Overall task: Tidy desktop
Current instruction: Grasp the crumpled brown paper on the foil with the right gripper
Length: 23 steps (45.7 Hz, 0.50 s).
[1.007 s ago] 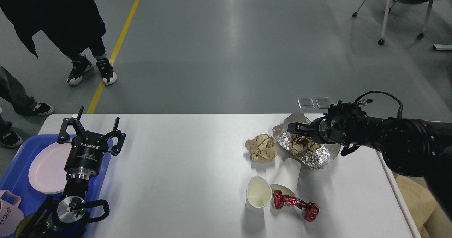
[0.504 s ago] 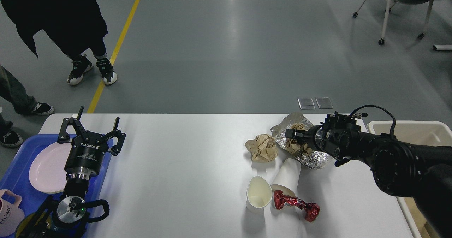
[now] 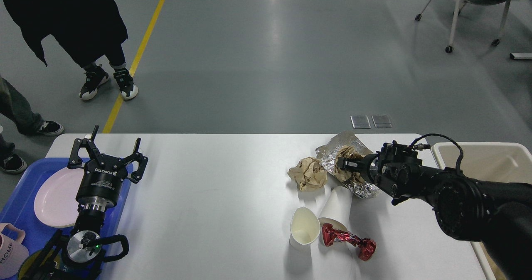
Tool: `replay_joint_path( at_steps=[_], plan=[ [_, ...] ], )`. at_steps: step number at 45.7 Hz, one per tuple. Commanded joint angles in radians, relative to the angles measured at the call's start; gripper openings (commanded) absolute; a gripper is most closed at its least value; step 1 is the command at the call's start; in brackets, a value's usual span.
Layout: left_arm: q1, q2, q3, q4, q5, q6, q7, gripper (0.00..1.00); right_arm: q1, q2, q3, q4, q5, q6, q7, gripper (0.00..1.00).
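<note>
The white desktop [image 3: 216, 188] carries litter on its right half. A crumpled brown paper ball [image 3: 307, 173] lies beside a sheet of silver foil [image 3: 332, 149] with brown paper [image 3: 347, 153] bunched in it. My right gripper [image 3: 348, 163] is down on that foil and paper, dark and seen end-on, so its fingers cannot be told apart. Nearer me, a white paper cup [image 3: 304, 228] stands upright. A second cup [image 3: 338, 203] lies on its side, and a red foil wrapper [image 3: 349, 240] lies by it. My left gripper [image 3: 109, 149] stands open at the table's left end, holding nothing.
A blue tray [image 3: 16, 201] at the left edge holds a pink plate [image 3: 52, 197] and a pink mug [image 3: 10, 251]. A beige bin [image 3: 482, 159] stands off the table's right end. People stand beyond the far left corner, and a chair [image 3: 469, 6] is at the far right.
My right arm has come down onto the foil, uncovering the beige bin. The foil has bunched and shifted slightly left. The left arm has not moved.
</note>
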Motion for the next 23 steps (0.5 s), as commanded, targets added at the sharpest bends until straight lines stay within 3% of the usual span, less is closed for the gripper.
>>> replay_joint_path(
  at_steps=[1, 4, 5, 10, 23],
  plan=[
    [0.0, 0.0, 0.0, 0.0, 0.0, 0.0, 0.0, 0.96, -0.005, 0.002, 0.001, 0.003, -0.014, 0.0, -0.012, 0.27],
    [0.0, -0.001, 0.0, 0.0, 0.0, 0.0, 0.0, 0.96, -0.005, 0.001, 0.001, 0.008, -0.012, 0.003, -0.037, 0.02],
    [0.0, 0.0, 0.0, 0.0, -0.001, 0.0, 0.0, 0.96, -0.005, 0.001, 0.003, 0.009, -0.012, 0.003, -0.046, 0.0],
    [0.0, 0.0, 0.0, 0.0, -0.001, 0.0, 0.0, 0.96, -0.005, 0.001, 0.012, 0.011, -0.011, 0.009, -0.084, 0.0],
    [0.0, 0.0, 0.0, 0.0, 0.0, 0.0, 0.0, 0.96, 0.009, 0.001, 0.039, 0.029, -0.008, 0.017, -0.107, 0.0]
  ],
)
